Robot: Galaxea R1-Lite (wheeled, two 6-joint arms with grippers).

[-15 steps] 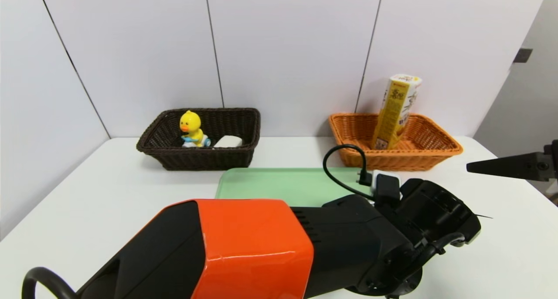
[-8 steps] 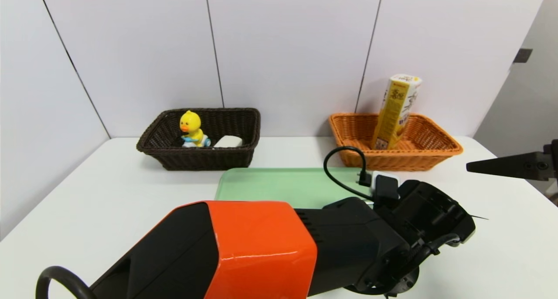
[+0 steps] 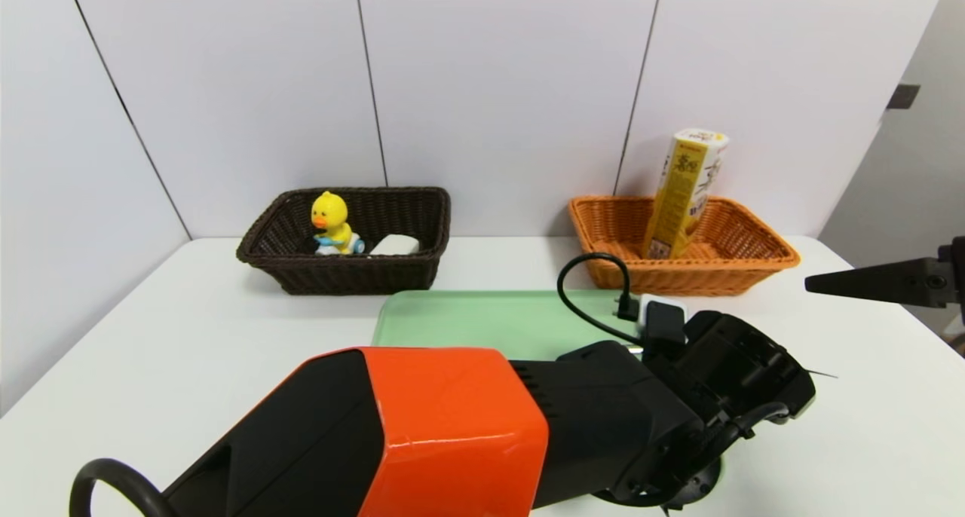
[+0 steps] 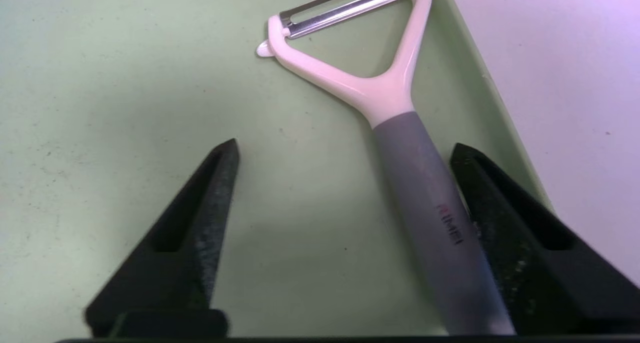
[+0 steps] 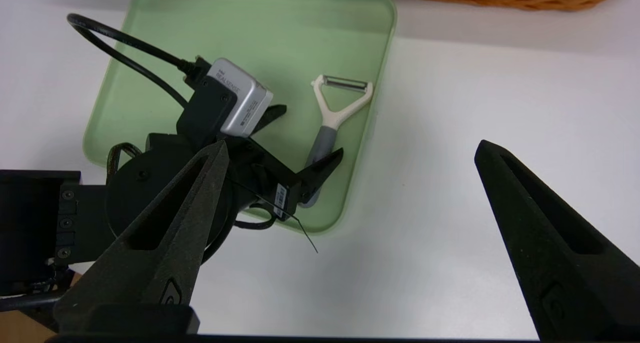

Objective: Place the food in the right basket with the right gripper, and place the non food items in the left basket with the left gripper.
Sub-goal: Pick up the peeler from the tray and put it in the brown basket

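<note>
The black two-fingered left gripper (image 4: 347,145) stands wide over the pale green, shallow rectangular tray (image 4: 125,108), its fingers well apart and nothing clamped. Between them lies the Y-shaped peeler with a smooth grey handle, white fork and slotted metal blade (image 4: 417,173). In the left wrist view the grey handle runs close along one finger, apparently against it, while the other finger is well apart from it over bare tray. The fork and blade reach out beyond the fingertips, and the tray's rim passes just past the finger nearest the handle

The head view shows neither the peeler nor these fingers, because the black and orange left arm (image 3: 460,426) covers that part of the tray. The right wrist view shows both from above, along with the silver camera (image 5: 245,98) mounted on the left wrist.

Only the head view shows what sits in the baskets, beyond the left gripper: a yellow toy duck (image 3: 329,212) and a white rounded object (image 3: 396,245) in the dark brown woven basket (image 3: 354,278), and a tall yellow-and-white box (image 3: 678,197) leaning in the orange-brown woven basket (image 3: 701,281). The black right gripper (image 5: 353,143), wide and holding nothing, hangs off to the left gripper's right
</note>
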